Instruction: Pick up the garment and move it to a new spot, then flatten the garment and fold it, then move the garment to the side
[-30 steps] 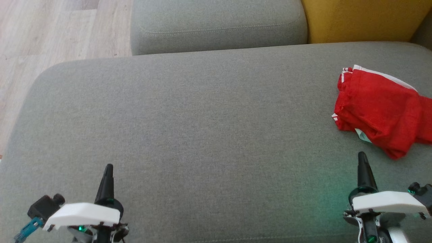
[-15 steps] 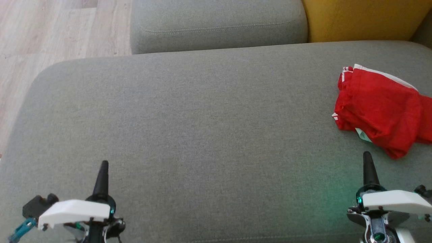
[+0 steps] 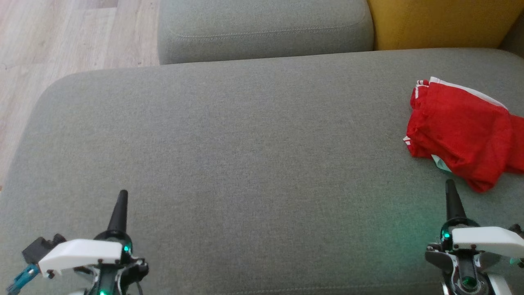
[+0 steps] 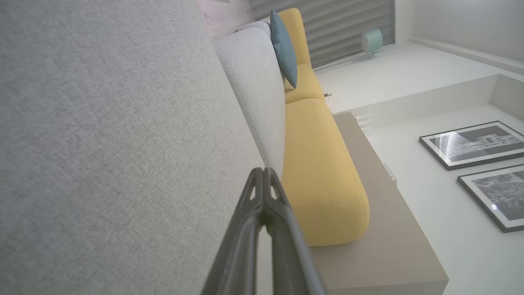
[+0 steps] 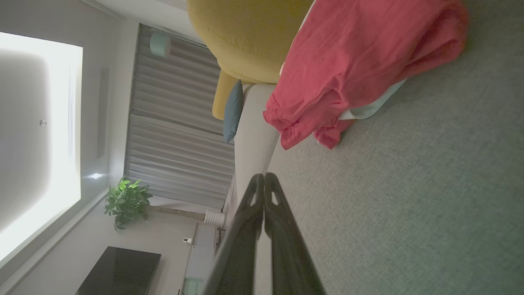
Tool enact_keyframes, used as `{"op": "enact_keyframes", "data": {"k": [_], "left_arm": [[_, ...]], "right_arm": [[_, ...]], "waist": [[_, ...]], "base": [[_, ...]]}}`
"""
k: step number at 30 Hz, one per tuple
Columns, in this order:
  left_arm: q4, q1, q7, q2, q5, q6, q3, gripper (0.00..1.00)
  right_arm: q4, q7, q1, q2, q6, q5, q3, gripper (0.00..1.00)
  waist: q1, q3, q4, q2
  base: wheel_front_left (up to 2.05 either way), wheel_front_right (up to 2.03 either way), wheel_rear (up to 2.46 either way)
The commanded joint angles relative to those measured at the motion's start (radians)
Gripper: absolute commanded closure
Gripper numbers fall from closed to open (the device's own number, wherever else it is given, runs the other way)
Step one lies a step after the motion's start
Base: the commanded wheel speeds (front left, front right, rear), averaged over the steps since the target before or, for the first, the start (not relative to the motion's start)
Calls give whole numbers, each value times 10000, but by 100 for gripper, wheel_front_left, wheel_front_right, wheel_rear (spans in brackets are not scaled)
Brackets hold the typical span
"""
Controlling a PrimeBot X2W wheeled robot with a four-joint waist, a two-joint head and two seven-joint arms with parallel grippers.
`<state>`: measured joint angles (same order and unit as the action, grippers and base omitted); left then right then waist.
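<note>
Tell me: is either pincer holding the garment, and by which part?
Nothing is held. The left pincer and right pincer are both shut and empty; the red garment lies on the grey cushion, apart from both.

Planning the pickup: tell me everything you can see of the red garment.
The red garment is thin, woven-looking fabric with white trim along its far edge and a pale label poking out at its near edge. It lies bunched and loosely doubled over, not flat, on the right part of the grey seat cushion, near the yellow cushion. Nothing grips it; the shut right end effector stops just short.
</note>
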<state>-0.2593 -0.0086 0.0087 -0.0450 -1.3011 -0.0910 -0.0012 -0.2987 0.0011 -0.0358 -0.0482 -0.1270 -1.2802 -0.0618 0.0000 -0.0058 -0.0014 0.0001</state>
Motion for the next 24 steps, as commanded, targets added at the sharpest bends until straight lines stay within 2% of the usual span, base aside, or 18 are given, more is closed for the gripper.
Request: {"op": "enact_keyframes", "data": {"k": [1, 24], "left_arm": [[300, -566, 83, -143, -261, -133, 372, 100], [183, -880, 729, -148, -2462, -332, 861, 100]], "right_arm": [[411, 103, -532, -170, -28, -289, 110, 100], [515, 754, -661, -164, -35, -2666, -219, 100]], "waist": [[0, 3, 1, -1], [0, 68, 10, -1]], "base": [[0, 0, 0], [0, 0, 0]]}}
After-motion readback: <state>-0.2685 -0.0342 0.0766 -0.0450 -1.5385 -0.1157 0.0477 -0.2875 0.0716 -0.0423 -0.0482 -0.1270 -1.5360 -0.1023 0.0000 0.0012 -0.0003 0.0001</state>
